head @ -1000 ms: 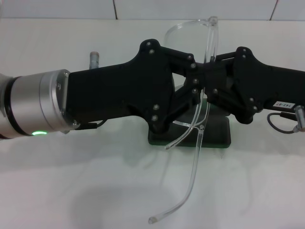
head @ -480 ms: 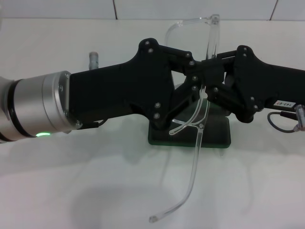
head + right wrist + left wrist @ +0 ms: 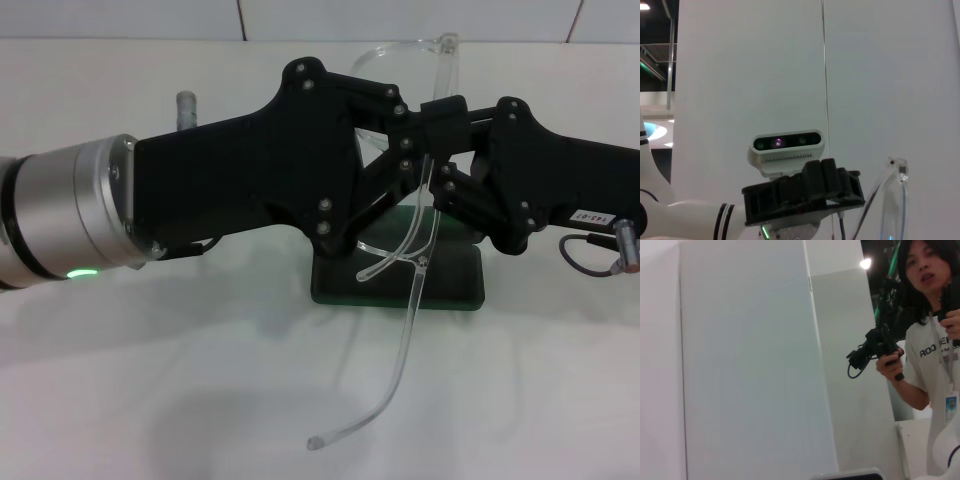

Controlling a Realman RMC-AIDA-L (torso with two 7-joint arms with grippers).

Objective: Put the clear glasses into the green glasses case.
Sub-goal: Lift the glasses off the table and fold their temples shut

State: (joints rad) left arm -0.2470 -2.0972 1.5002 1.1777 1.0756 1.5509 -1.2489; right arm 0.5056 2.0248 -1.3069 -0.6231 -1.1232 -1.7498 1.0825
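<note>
- Hanging in the air above the table [image 3: 200, 400], the clear glasses [image 3: 420, 215] are held up between the two grippers, with the green glasses case [image 3: 450, 290] right below them.
- One long clear arm of the glasses points down and toward the robot, past the near edge of the case, and curls at its tip. The curved lens sticks up on the far side.
- So the glasses lie crossways to the two robot arms, with the case straight under them.
- The left gripper [image 3: 412, 160] comes in from the left, and its fingers are pressed onto the frame near the middle.
- The right gripper [image 3: 440, 150] comes in from the right and meets it at the same spot. Its fingers are pinching the glasses.
- Both grippers are about as near to the case as each other, so I think the glasses mostly need to go down.
</note>
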